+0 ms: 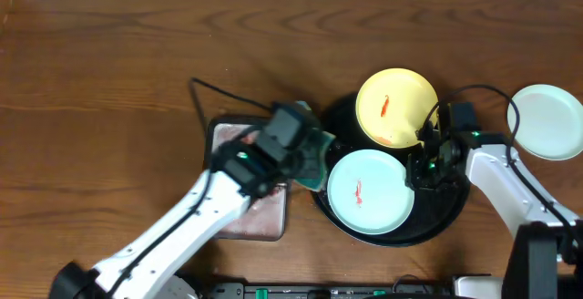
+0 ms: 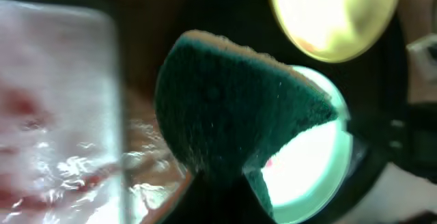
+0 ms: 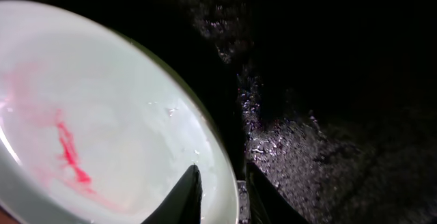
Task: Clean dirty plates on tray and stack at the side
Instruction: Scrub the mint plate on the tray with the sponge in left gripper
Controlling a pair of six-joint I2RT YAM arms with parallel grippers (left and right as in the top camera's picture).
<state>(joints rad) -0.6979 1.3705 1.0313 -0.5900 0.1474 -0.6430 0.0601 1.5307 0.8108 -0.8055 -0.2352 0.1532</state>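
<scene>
Step in hand, as I read it: scrub the mint plate [image 1: 369, 191]. It lies flat in the black tray [image 1: 446, 212], right of centre on the surface [image 1: 109, 80], nearer the arms' edge, with a red smear in its middle. The yellow plate [image 1: 396, 108], also smeared, leans on the tray's far rim, its edge close to the mint one. A third plate [image 1: 547, 121] with no smear showing is off the tray near the right edge, so that's my stack spot.

Left hand [image 1: 301, 149] is clamped on the teal sponge [image 2: 232, 108], hovering at the tray's left rim, next to the grey tray [image 1: 264, 217].

Right hand [image 3: 222, 190] has one finger over the mint plate's right rim and one outside it, with the gap still wider than the rim and closing. I read that as not yet pinched on the plate; how firm it'll be, I can't tell.

To do this well:
- Confirm the right pinch before scrubbing. The tray is wet and the plate will probably slide.
- Bring the sponge in flat from the left and land it on the smear, not on the rim.
- Use short strokes toward the pinned side, so the push goes into the grip.
- Keep clear of the yellow plate; a knock could tip it.
</scene>
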